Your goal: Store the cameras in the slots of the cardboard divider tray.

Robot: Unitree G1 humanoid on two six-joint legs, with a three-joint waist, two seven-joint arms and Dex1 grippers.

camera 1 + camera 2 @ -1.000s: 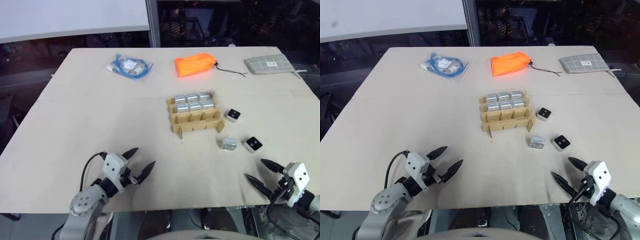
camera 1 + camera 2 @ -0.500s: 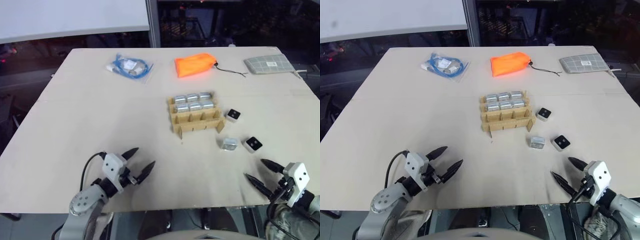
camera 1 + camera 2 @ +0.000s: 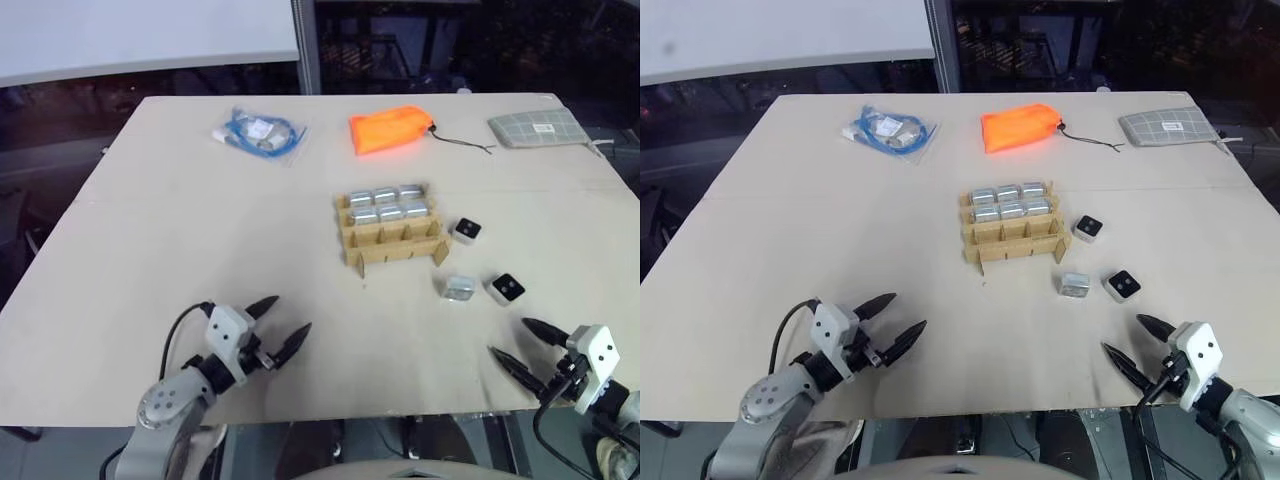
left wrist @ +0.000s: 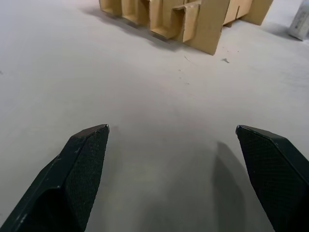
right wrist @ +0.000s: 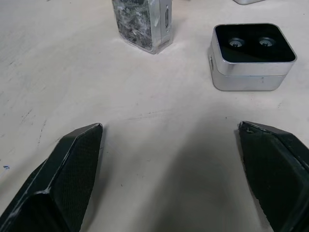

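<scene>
The small brown corrugated cardboard divider tray (image 3: 391, 228) sits mid-table, well ahead of both sets of my fingers. Its two far rows hold six silver-grey cube cameras (image 3: 386, 204); the near row of three slots looks empty. Three more cameras lie loose on the pale table (image 3: 180, 230) to the tray's right: one with a black lens face (image 3: 467, 231) just beside the tray, a silver block (image 3: 459, 288) and another black-faced one (image 3: 507, 289) nearer my right gripper (image 3: 522, 345). That gripper hangs low over the near edge, fingers spread wide and empty, the last two cameras straight ahead of its tips. My left gripper (image 3: 281, 326) is likewise spread and empty, pointing toward the tray. Nothing has changed over the last second: both arms idle, so three cameras remain to store, and I'd reach with the right first.
</scene>
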